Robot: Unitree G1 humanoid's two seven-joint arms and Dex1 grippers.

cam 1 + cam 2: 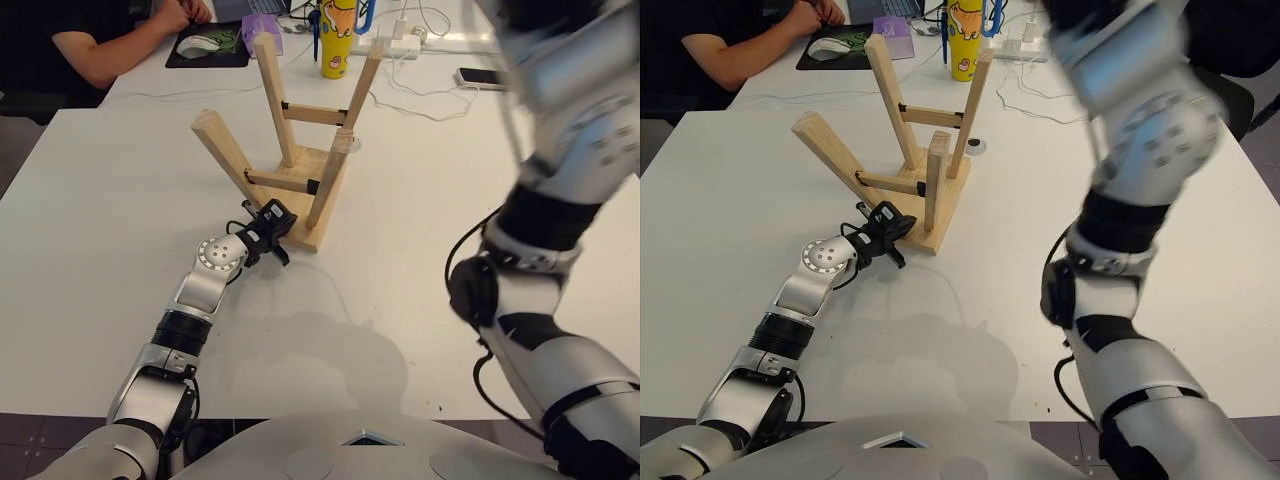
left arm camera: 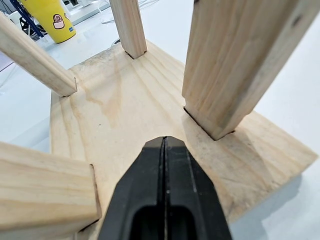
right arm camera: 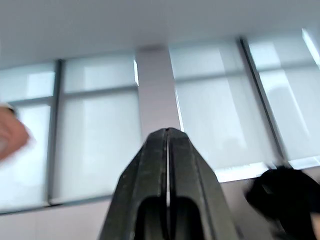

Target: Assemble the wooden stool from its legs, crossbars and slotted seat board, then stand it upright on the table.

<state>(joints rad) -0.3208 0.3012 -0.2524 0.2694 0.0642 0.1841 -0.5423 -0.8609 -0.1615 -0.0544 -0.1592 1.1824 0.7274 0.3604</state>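
Observation:
The wooden stool (image 1: 300,160) rests upside down on the white table (image 1: 120,200), with its seat board (image 1: 305,235) down and its legs pointing up and away. Two crossbars (image 1: 315,114) join the legs. My left gripper (image 1: 281,222) is shut with nothing in it, at the seat board's near edge. In the left wrist view its tip (image 2: 164,142) hovers over the seat board's underside (image 2: 125,100), between the leg bases (image 2: 235,65). My right arm (image 1: 560,200) is raised at the right. The right gripper (image 3: 167,132) is shut and points at the windows.
Behind the stool stand a yellow cup (image 1: 337,40) and a purple box (image 1: 262,28). A mouse on a dark pad (image 1: 205,45), a power strip (image 1: 400,42) with cables and a phone (image 1: 480,77) lie at the far edge. Bare table spreads left and right of the stool.

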